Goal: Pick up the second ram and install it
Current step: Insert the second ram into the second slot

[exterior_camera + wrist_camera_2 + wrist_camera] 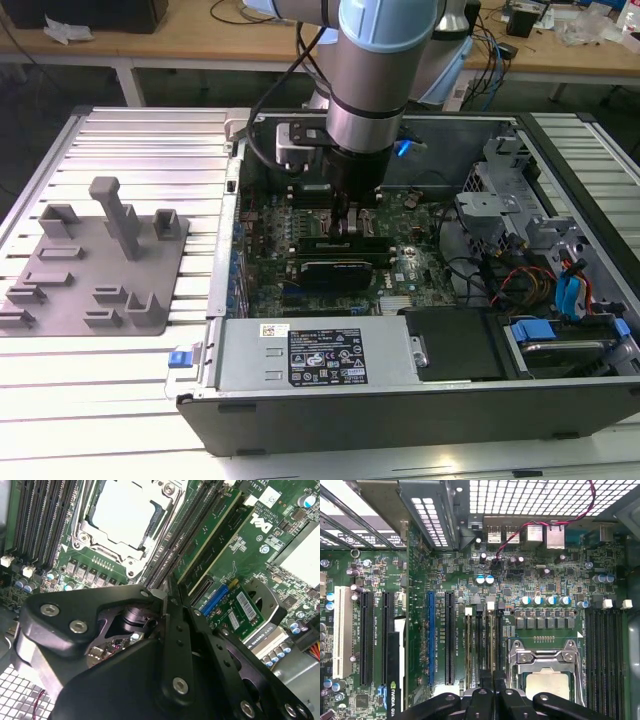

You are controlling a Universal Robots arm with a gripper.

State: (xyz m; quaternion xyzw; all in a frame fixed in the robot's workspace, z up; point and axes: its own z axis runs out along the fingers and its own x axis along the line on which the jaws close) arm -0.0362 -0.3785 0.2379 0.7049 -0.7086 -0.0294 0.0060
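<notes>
In the exterior view, your jaws hang low inside the open black computer case (400,425), directly over the green motherboard (425,215). The pale blue and silver arm (375,60) stands upright above them, which I judge lets the tool bear straight down on a slot. The grey plastic holder tray with upright posts (70,300) sits well apart from the jaws, out on the ribbed metal tabletop (140,150).

In the second wrist view, the second ram (207,532), a long, thin green circuit-board stick, stands on edge and runs away from the jaws, starting just beyond their tips. It lies parallel to the long black slots (180,535) beside it, so I judge it is in or entering its own slot. The black tool body (150,680) covers the contact. The jaws are shut, but you cannot tell whether they pinch the stick.

In the first wrist view, the jaws line up lengthwise with the long black slots (481,645) just ahead of them. The silver metal processor socket (547,665) lies just beside. That alignment matters, since a stick seats only when parallel to its slot.
</notes>
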